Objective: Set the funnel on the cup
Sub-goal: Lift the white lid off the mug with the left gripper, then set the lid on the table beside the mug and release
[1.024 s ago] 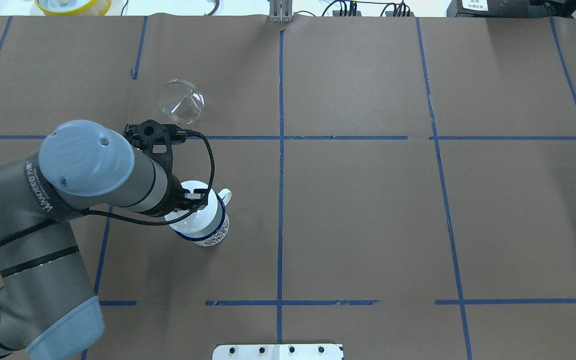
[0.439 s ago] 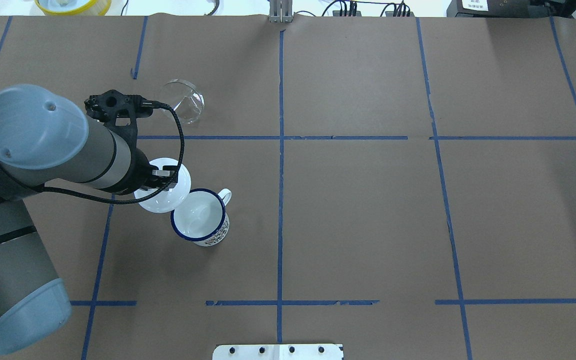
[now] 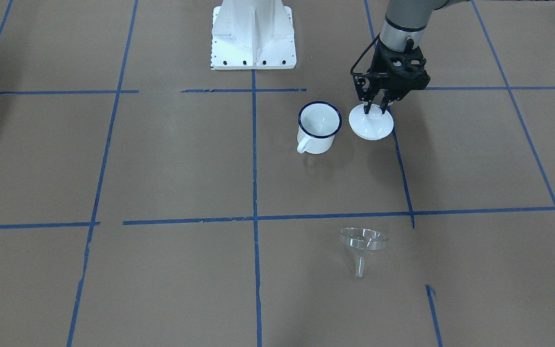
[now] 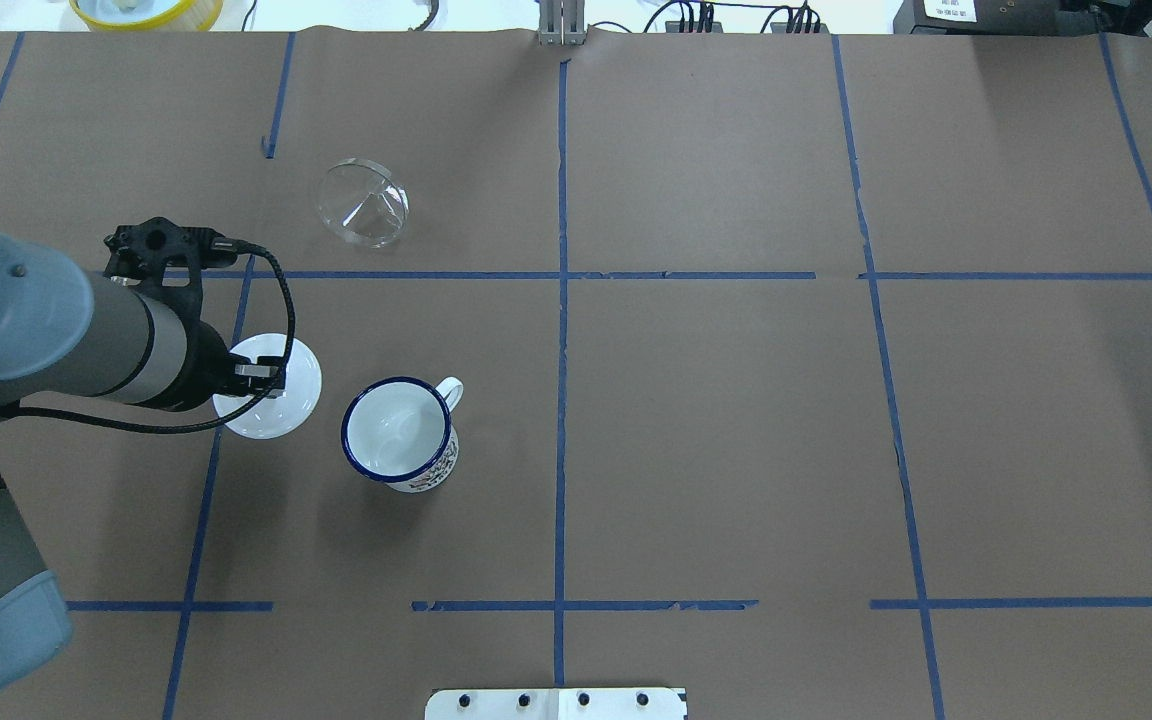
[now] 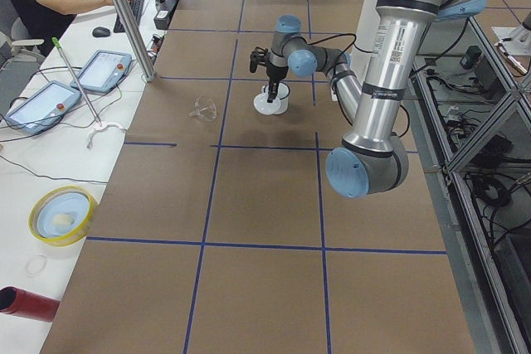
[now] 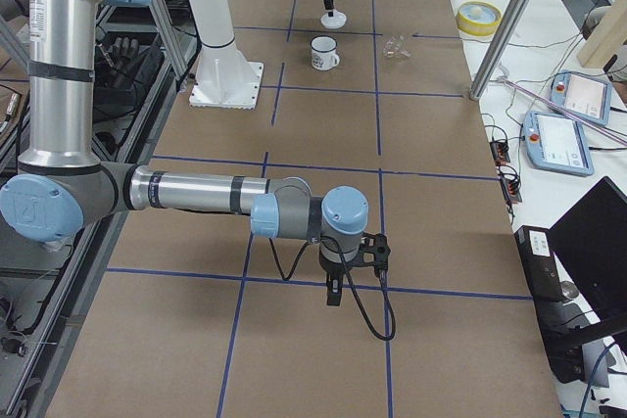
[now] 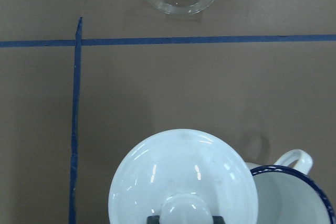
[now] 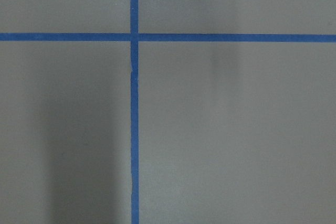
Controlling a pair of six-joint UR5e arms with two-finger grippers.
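Observation:
The cup (image 4: 433, 466), a white enamel mug with a dark blue rim, stands open and empty left of centre; it also shows in the front view (image 3: 319, 138) and at the left wrist view's lower right (image 7: 287, 199). The clear funnel (image 4: 363, 203) lies on the paper beyond it, its wide mouth showing in the overhead view, and also shows in the front view (image 3: 363, 241). My left gripper (image 4: 261, 375) is shut on the knob of a round white lid (image 4: 286, 395), held well above the table just left of the cup. My right gripper (image 6: 335, 293) hangs far off over bare paper; I cannot tell its state.
Blue tape lines cross the brown paper. The robot's white base plate (image 3: 253, 33) sits at the near middle edge. A yellow-rimmed dish (image 4: 146, 10) lies beyond the far left edge. Tablets and an operator are at a side desk (image 5: 79, 80).
My left gripper has lifted the white lid off the cup and carried it to the left. The cup now stands uncovered. The funnel has not moved.

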